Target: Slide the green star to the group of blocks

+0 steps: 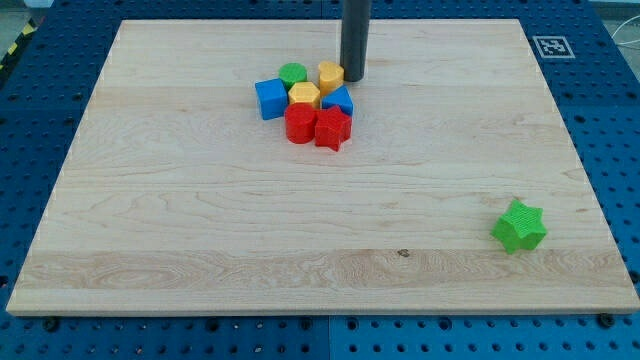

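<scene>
While the pale wooden surface (200, 230) fills most of the view, a blue perforated bench (30, 150) shows around its edges, and a small black-and-white marker tag (549, 46) sits at the surface's top right corner. Beyond that bench little of the room can be made out.

Eight blocks lie on the wood. Seven are packed together, touching, near the view's top centre: a blue cube (270, 98) at the left, a green round block (293, 73) at the top, a yellow block (331, 74) beside it, a yellow hexagon (304, 95) in the middle, a second blue block (340, 100) (mostly hidden, shape unclear) at the right, a red cylinder (298, 124) and a red star (332, 129) along the bottom. That makes two blue, two yellow, two red and one green in the cluster.

The eighth, the green star (519, 226), sits alone near the view's bottom right, well apart from the group.

There is no claw on this arm, so nothing opens or closes; my tip (354, 78) stands just beside the yellow block at the cluster's upper right edge, far from the green star.
</scene>
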You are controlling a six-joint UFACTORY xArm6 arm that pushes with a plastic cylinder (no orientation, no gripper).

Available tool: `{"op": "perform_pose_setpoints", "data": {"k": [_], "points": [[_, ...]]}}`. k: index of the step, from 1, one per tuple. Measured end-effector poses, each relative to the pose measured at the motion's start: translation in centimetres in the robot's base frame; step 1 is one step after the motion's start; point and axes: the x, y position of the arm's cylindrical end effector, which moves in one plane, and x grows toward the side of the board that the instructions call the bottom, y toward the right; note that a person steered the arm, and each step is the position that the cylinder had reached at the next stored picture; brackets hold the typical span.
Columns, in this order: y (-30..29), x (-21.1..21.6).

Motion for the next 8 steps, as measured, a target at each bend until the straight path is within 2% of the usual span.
{"op": "perform_pose_setpoints", "data": {"k": [1, 2, 3, 6, 8], "points": [[-1.5, 0.1], [0.8, -0.2], [7.0, 1.9], [21.8, 14.1], [24.6, 21.8]]}}
